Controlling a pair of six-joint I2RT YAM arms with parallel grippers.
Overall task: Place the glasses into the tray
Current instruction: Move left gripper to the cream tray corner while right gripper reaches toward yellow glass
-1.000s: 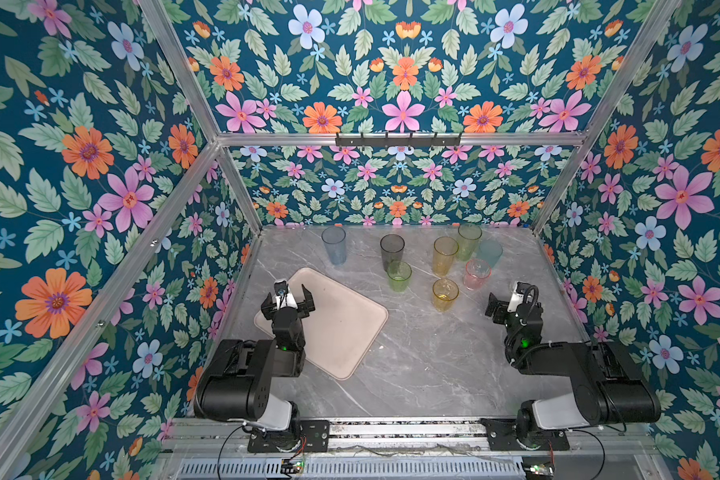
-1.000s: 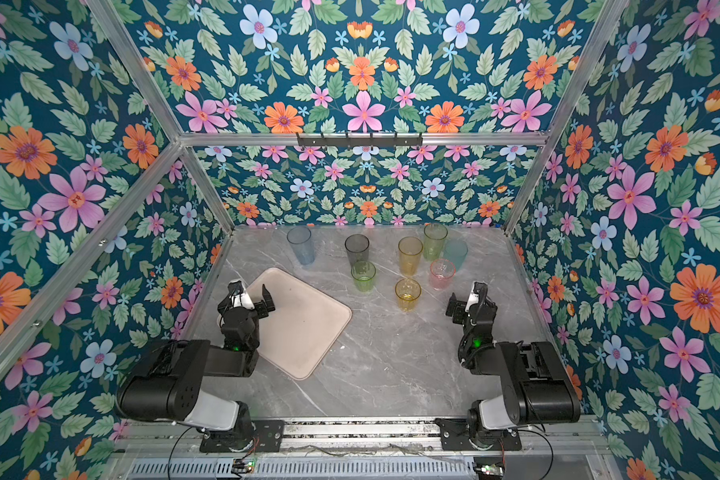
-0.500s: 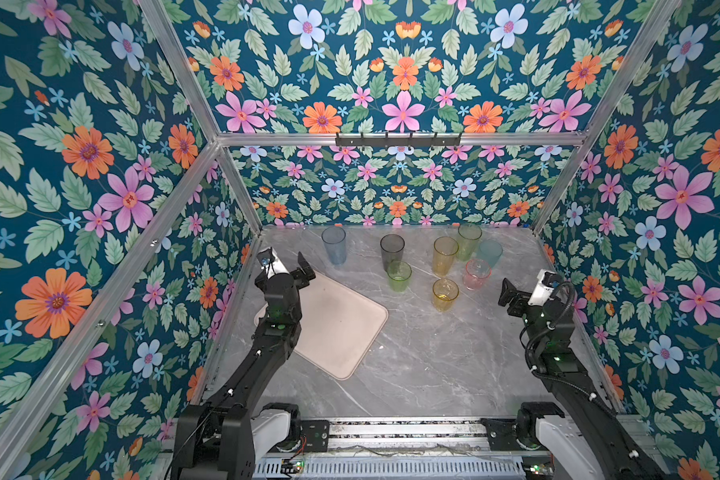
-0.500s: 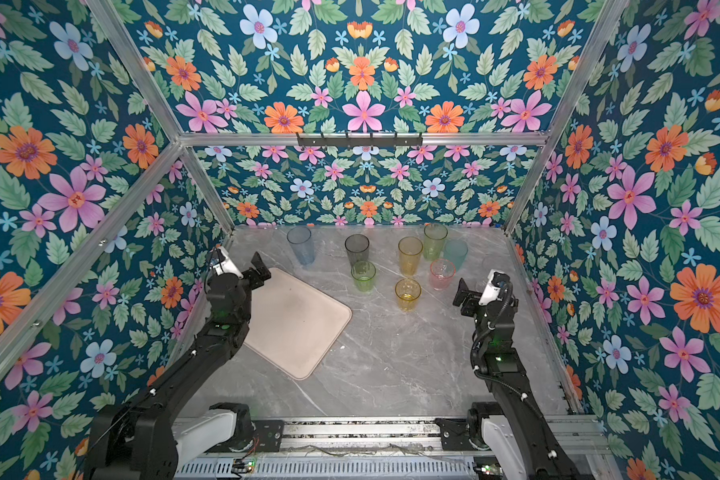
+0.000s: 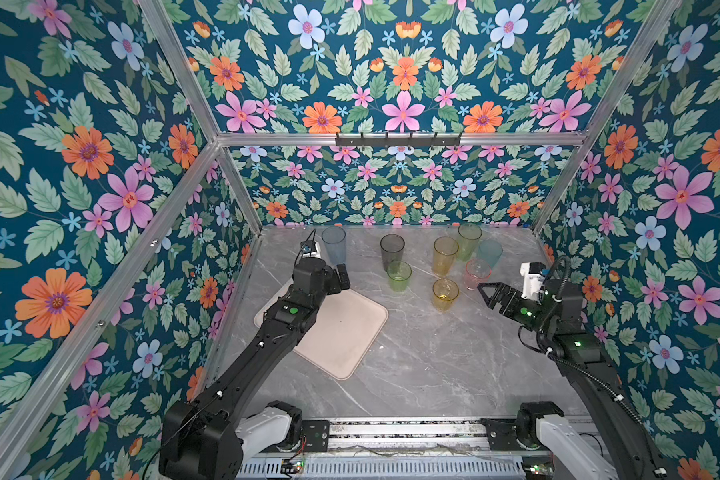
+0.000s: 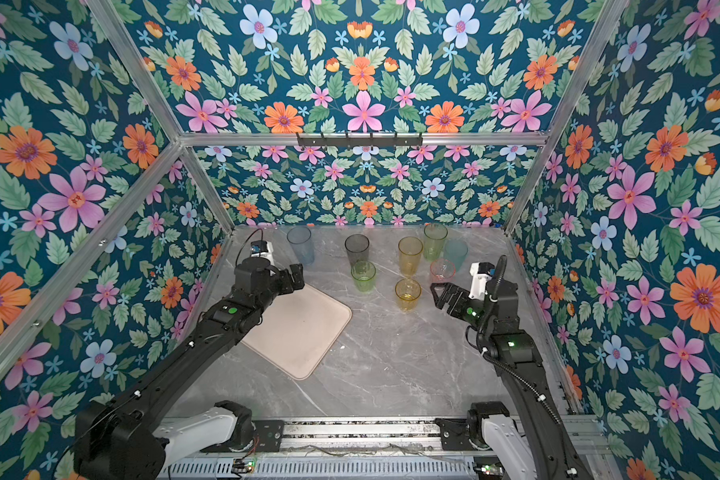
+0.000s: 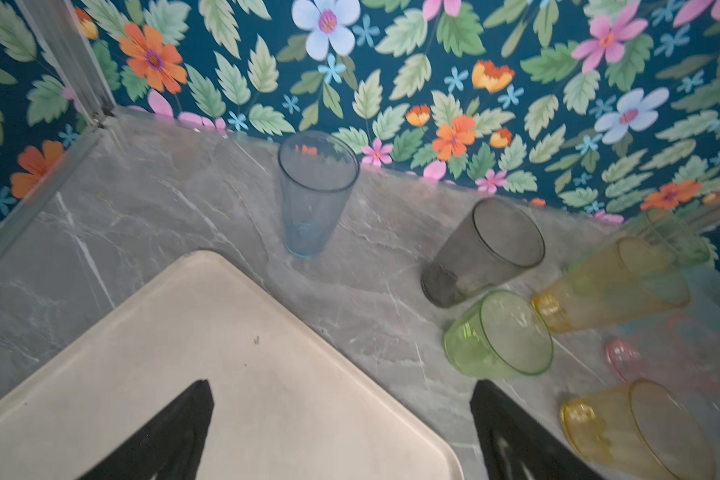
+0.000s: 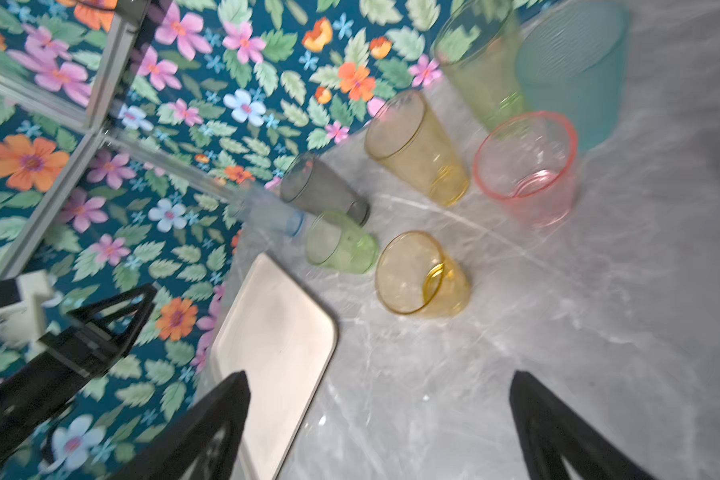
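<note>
Floral walls [image 5: 100,166] w/ alu frame [image 5: 233,174] box the grey marble-look surface [image 5: 433,365] on left, far & right sides; near-centre & near-right surface is bare, the widest free room. At left-centre the tray [image 5: 341,332] lies skewed: flat, matte beige-pink rectangle, rounded corners, low rim, nothing in it, left corner close to the wall. The left end effector [image 7: 341,388] has jaws wide apart, empty, above the tray's far corner. The right end effector [image 8: 377,376] is likewise spread & empty, right of the short yellow tumbler [image 5: 444,294]. The glasses [image 5: 392,251], eight seen, are translucent tapered tumblers, upright on the surface beyond the tray. The blue tumbler [image 5: 334,243] stands apart at left; the rest are clustered w/ tight gaps.
</note>
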